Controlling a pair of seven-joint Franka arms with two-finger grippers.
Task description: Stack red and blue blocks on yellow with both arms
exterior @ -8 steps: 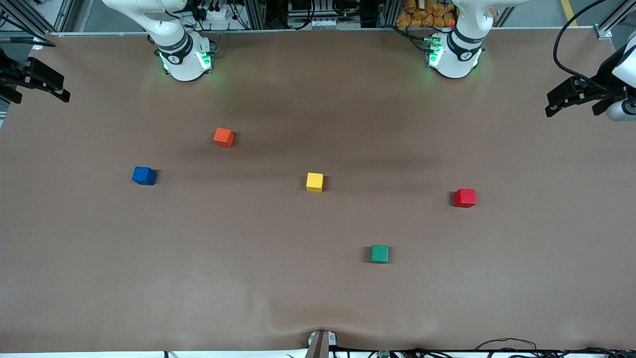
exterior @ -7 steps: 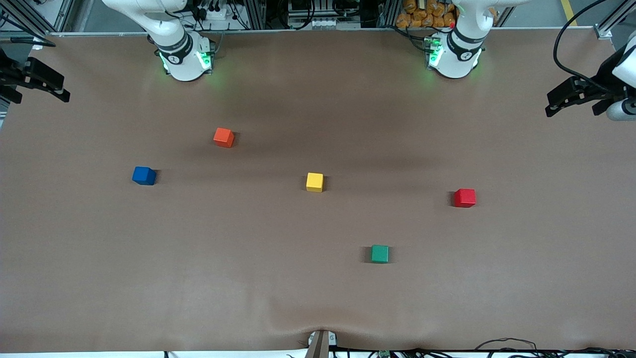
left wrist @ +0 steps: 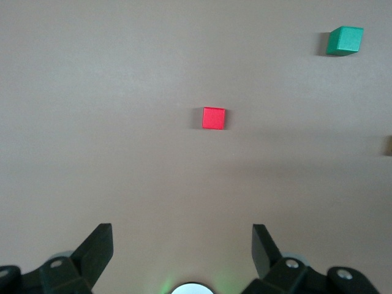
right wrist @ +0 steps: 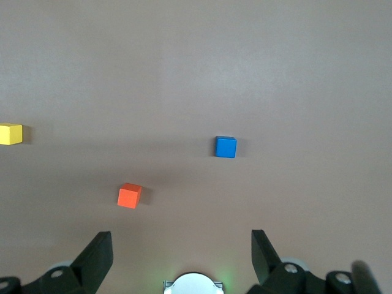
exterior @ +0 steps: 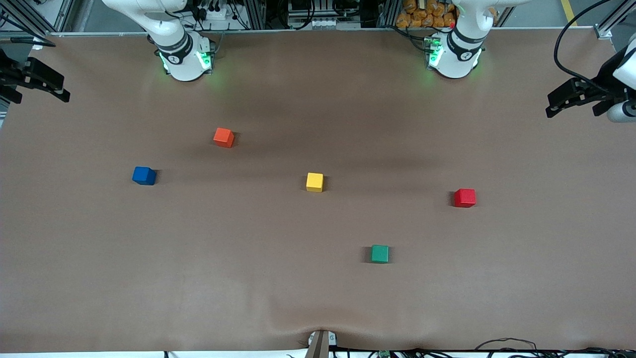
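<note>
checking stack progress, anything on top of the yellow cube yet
Nothing. The yellow cube sits alone with its top face bare. The red block and blue block both rest on the table, apart from it. Nothing covers the cube.

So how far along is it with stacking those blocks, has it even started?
Nothing is stacked yet. The yellow cube sits alone mid-table, the blue cube toward the right arm's end, the red cube toward the left arm's end. Both grippers are open and empty: the left gripper high above the red cube, the right gripper above the blue. Both picks and both placements remain.
</note>
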